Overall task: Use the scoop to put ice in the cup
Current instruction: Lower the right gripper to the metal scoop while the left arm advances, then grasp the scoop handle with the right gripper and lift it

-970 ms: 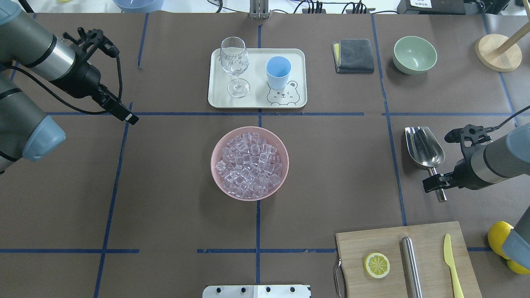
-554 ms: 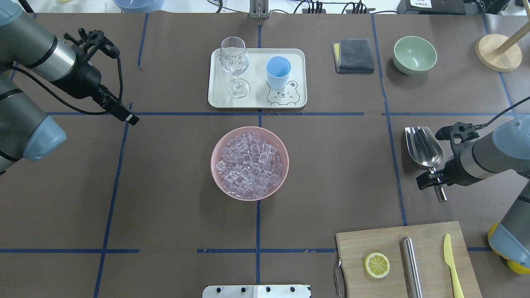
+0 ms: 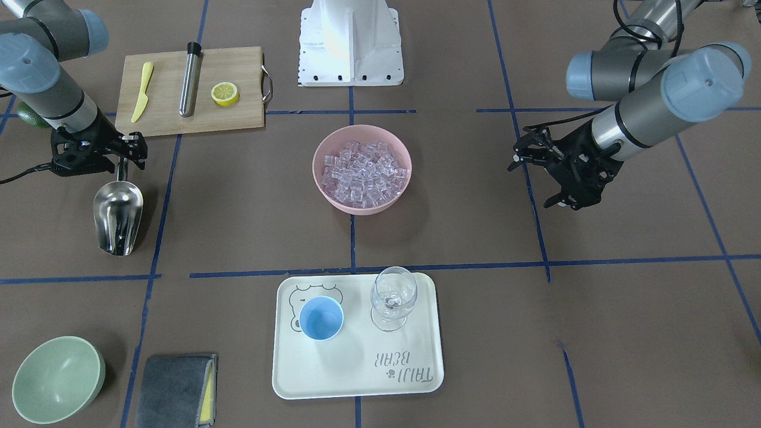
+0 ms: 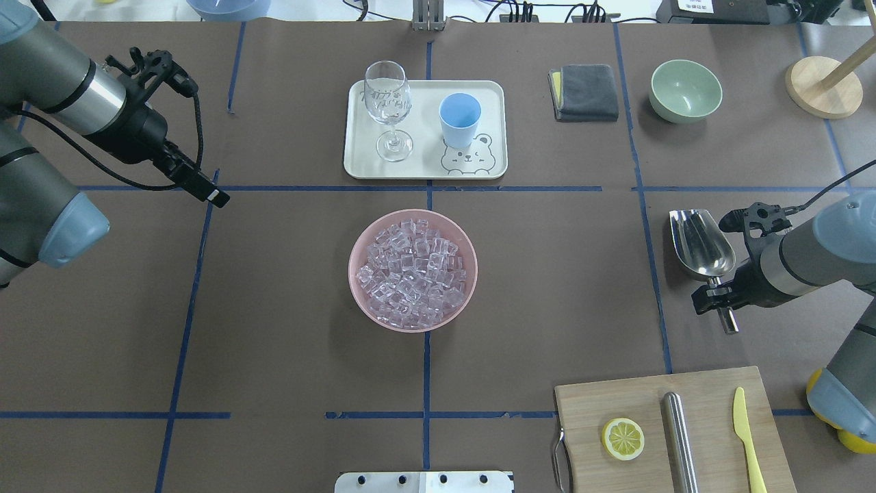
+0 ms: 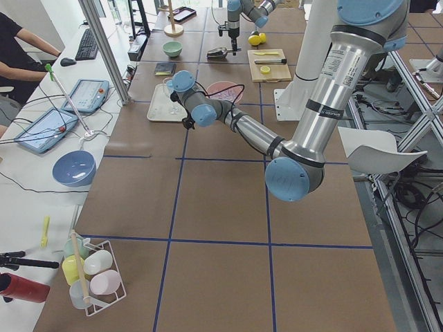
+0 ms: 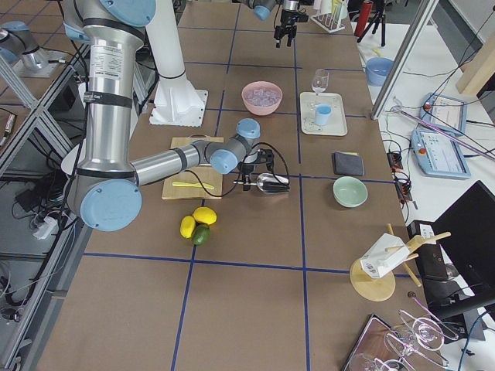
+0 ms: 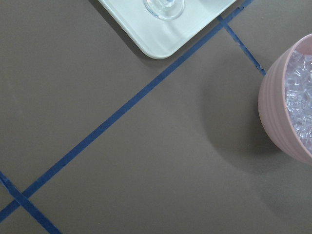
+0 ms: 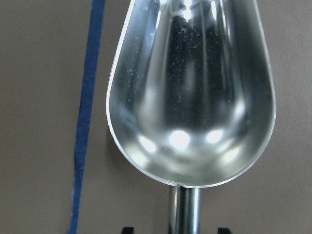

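Observation:
The steel scoop (image 4: 701, 243) lies on the table at the right, trough pointing away, and fills the right wrist view (image 8: 195, 97). My right gripper (image 4: 718, 299) is still open but closing, its fingers on either side of the thin handle just behind the trough, not closed on it. The light-blue cup (image 4: 460, 116) stands upright and empty on a white tray (image 4: 424, 123) at the back centre. The ice (image 4: 413, 272) fills a pink bowl (image 4: 351, 270) in the middle. My left gripper (image 4: 213, 196) hovers open and empty at the left, away from everything.
A clear wine glass (image 4: 388, 103) stands on the tray beside the cup. A wooden board (image 4: 705, 390) at the front right carries a lemon slice (image 4: 623, 438), a steel cylinder (image 4: 679, 438) and a yellow knife (image 4: 746, 438). A green bowl (image 4: 686, 89) and a grey cloth (image 4: 585, 91) are at the back right.
My right gripper has come down slightly over the scoop handle and begun to close. The scoop and my left arm have not moved.

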You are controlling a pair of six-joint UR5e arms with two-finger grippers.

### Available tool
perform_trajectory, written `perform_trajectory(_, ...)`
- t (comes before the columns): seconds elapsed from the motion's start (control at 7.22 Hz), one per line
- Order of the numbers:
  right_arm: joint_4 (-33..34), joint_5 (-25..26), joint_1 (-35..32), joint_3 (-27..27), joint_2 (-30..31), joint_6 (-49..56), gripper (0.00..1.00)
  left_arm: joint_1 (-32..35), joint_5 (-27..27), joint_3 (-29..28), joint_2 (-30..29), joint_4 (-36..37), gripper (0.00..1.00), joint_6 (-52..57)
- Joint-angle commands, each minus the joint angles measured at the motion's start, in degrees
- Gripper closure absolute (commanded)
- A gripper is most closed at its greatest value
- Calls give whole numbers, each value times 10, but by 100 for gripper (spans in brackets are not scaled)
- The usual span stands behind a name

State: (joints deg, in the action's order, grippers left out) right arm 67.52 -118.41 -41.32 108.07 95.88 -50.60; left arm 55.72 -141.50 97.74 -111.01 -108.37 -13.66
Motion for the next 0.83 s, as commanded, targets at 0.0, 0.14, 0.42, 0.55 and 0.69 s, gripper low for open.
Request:
perform_trajectory(0.0,-1,-2,-1,0,1,1,74,0,0,1,0,0,0,-1)
perform_trajectory(0.14,-5,-4,-2,1,6,1,97,0,0,1,0,0,0,-1)
perform_trajectory(0.42,-5,-4,-4,11,8,0,100,0,1,3,1,0,0,-1)
perform_trajectory(0.55,-2,-3,-11,26,7,0,100,0,1,3,1,0,0,-2)
perform_trajectory(0.69,-1,-2,-31,51,7,-2,100,0,1,6,1,0,0,-2)
